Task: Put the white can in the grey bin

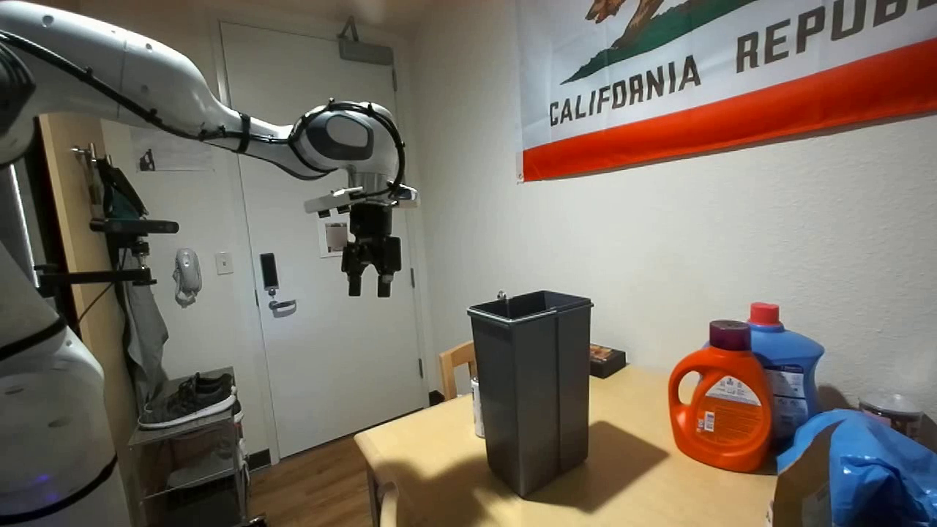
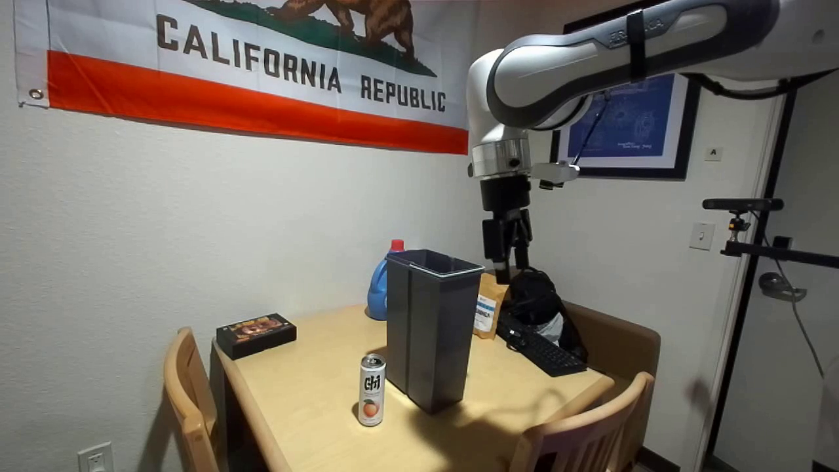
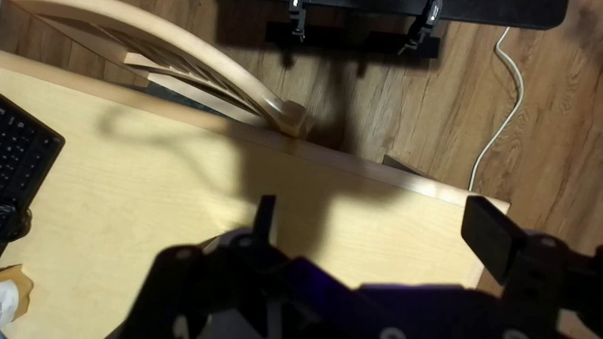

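Note:
The white can stands upright on the table beside the grey bin. In an exterior view the can shows only as a thin strip behind the bin. The can is not visible in the wrist view. The bin stands upright on the table with its open top facing up. My gripper is open and empty, with its fingers pointing down, higher than the bin's rim and off to one side of it. It is also seen in an exterior view. In the wrist view its fingers are wide apart over the tabletop.
An orange detergent jug and a blue bottle stand on the table. A black box, a keyboard, a brown pouch and a blue bag lie around. Chairs stand at the table edges.

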